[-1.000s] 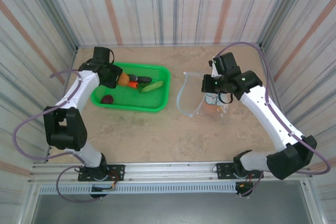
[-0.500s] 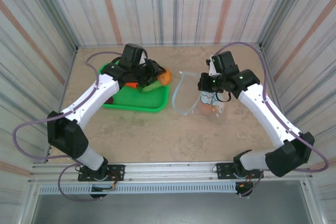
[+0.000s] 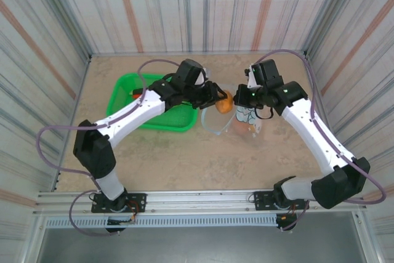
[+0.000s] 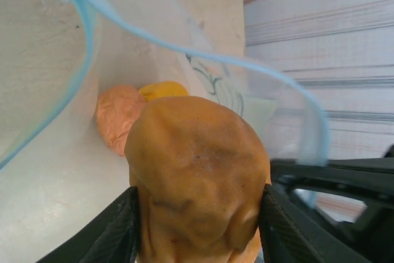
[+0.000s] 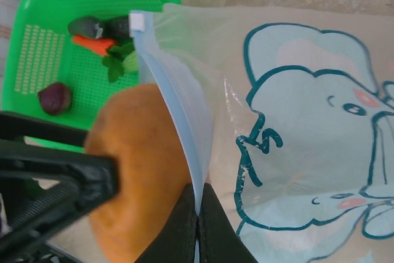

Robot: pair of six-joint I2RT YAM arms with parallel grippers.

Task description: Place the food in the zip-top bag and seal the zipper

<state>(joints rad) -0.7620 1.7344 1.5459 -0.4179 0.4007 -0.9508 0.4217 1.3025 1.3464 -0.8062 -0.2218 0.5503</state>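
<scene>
While the right jaws pinch the zipper (image 5: 176,112) of the zip-top bag (image 5: 295,121) standing open on the counter (image 3: 184,152), the left jaws grip a brownish-orange round piece (image 4: 197,170) just at its mouth.

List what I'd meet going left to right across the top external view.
green basket → brownish-orange round piece, held in the left hand → right hand
</scene>
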